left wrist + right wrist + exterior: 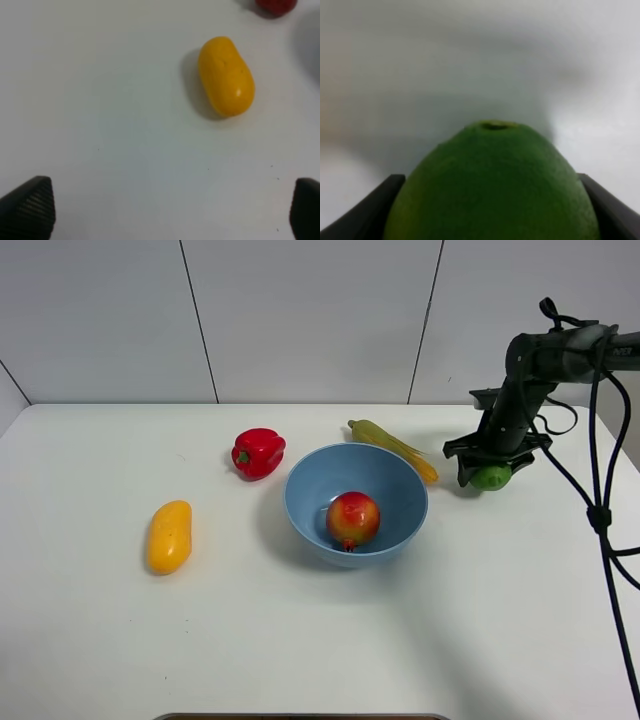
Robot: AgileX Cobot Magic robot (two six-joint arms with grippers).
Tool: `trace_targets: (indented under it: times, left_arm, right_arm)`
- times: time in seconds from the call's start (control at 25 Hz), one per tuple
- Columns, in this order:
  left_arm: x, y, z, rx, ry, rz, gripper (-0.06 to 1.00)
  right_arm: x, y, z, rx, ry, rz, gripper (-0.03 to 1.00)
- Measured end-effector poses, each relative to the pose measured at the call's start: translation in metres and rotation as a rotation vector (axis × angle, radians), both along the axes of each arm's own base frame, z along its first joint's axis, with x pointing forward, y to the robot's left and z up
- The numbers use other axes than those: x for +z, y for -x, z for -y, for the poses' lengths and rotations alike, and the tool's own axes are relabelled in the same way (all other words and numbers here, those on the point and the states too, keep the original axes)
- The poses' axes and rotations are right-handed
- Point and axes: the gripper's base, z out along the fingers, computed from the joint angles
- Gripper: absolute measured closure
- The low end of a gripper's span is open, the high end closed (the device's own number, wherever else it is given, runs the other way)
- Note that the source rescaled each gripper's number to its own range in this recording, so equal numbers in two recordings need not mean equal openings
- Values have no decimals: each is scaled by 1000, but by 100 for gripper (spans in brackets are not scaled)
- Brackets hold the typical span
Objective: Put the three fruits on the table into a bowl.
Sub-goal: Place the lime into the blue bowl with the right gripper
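The light-blue bowl (356, 502) stands mid-table with the red-orange pomegranate-like fruit (352, 519) inside it. My right gripper (490, 476) is at the right of the bowl, shut on the green lime (491, 478); in the right wrist view the lime (492, 185) fills the space between both fingers. The yellow-orange mango (169, 536) lies on the white table (300, 640) left of the bowl. It also shows in the left wrist view (226, 76), far ahead of my open, empty left gripper (172, 210). The left arm is out of the high view.
A red bell pepper (258, 452) sits behind and left of the bowl; its edge shows in the left wrist view (276, 5). A yellow-green corn cob (392, 447) lies behind the bowl, close to its rim. Black cables (600, 510) hang at the right edge.
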Motion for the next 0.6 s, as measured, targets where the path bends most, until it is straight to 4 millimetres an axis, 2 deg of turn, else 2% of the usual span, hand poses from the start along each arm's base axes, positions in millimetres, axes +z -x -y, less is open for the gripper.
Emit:
trace_targets:
  times: [0.16, 0.32, 0.44, 0.6]
  left_arm:
    - [0, 0, 0, 0, 0, 0, 8]
    - [0, 0, 0, 0, 0, 0, 8]
    - [0, 0, 0, 0, 0, 0, 8]
    - [0, 0, 0, 0, 0, 0, 8]
  right_arm:
    - [26, 3, -3, 2, -8, 34, 97]
    - [58, 9, -15, 26, -33, 79, 97]
    - [84, 18, -31, 76, -39, 116, 97]
    - [112, 32, -65, 168, -54, 158, 97]
